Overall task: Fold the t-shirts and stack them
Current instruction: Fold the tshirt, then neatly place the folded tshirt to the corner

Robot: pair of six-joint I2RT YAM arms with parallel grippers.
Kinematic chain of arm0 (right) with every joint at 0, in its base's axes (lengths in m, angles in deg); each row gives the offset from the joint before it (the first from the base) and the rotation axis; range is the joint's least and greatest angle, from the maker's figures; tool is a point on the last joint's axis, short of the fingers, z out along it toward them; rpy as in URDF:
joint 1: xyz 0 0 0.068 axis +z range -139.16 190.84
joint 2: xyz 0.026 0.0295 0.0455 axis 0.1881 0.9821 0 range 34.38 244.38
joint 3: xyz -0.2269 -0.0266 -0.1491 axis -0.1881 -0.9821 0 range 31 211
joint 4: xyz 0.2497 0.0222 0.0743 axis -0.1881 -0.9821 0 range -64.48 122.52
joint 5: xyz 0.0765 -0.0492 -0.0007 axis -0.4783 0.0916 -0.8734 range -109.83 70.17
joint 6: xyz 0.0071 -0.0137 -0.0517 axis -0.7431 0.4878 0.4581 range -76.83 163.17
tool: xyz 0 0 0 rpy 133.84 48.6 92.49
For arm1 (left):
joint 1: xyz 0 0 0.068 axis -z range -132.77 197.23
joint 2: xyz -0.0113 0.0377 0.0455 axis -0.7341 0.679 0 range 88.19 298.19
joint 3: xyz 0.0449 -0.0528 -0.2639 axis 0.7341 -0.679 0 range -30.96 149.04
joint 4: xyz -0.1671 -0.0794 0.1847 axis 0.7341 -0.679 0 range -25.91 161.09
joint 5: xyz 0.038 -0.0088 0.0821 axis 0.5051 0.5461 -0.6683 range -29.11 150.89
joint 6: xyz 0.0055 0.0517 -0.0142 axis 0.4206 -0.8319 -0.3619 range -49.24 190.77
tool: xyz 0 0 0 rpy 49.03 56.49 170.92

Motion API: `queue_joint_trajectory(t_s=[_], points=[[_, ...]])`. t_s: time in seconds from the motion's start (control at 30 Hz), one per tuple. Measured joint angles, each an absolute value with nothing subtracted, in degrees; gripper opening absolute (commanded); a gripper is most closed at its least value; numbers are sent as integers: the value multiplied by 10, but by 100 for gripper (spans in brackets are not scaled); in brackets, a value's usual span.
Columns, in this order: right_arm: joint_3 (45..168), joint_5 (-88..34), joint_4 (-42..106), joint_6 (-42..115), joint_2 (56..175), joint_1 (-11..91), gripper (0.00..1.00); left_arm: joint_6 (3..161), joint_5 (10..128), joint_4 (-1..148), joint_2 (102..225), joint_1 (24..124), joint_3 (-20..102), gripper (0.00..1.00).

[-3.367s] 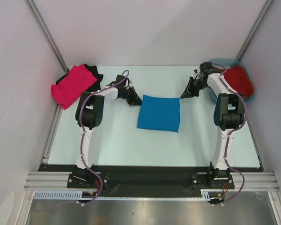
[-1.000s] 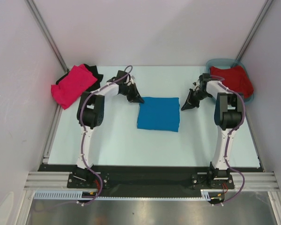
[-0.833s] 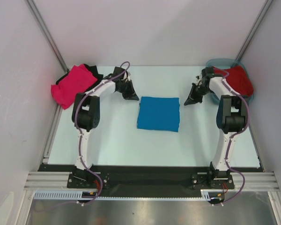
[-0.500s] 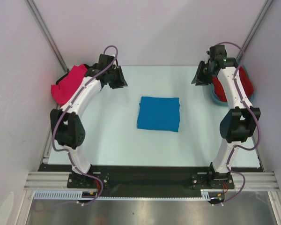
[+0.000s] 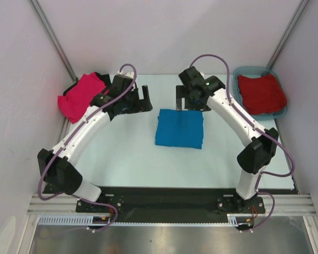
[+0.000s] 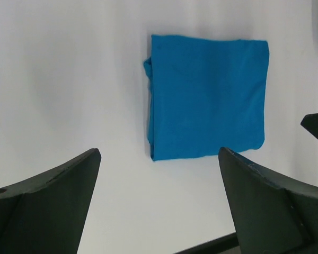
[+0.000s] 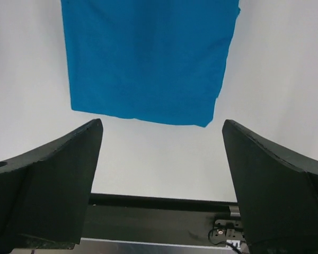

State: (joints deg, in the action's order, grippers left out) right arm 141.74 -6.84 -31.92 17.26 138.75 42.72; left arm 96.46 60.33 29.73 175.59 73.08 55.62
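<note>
L claw (image 5: pixel 143 99) spread wide, holding nothing, above the worktop (image 5: pixel 122 159) just beyond the blue t-shirt (image 5: pixel 179 128)'s far-left corner. R claw (image 5: pixel 190 100) also spread, over its far edge. Blue t-shirt folded flat, mid-worktop. Pink t-shirt (image 5: pixel 83 96) bunched on black t-shirt (image 5: pixel 104 79), far-left corner; dark red t-shirt (image 5: pixel 261 93) in teal tub (image 5: pixel 244 71), far right. Worktop pale, matte; plain pale walls w/ metal rails (image 5: pixel 52 35).

The black shirt (image 5: pixel 99 76) lies mostly hidden under the pink shirt (image 5: pixel 82 96) (only a dark fringe shows). In the right wrist view the blue shirt (image 7: pixel 148 58) is cut off at the top edge, and both fingers (image 7: pixel 47 180) by the bottom edge
</note>
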Motion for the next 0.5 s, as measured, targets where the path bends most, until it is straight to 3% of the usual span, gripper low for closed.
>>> queue_joint_trajectory(t_s=[0.2, 0.5], points=[[1398, 19, -338, 130, 1365, 512, 100, 1020, 591, 301, 1661, 749, 465, 100], [1305, 32, -326, 76, 1307, 555, 100, 1097, 574, 301, 1576, 797, 423, 100]])
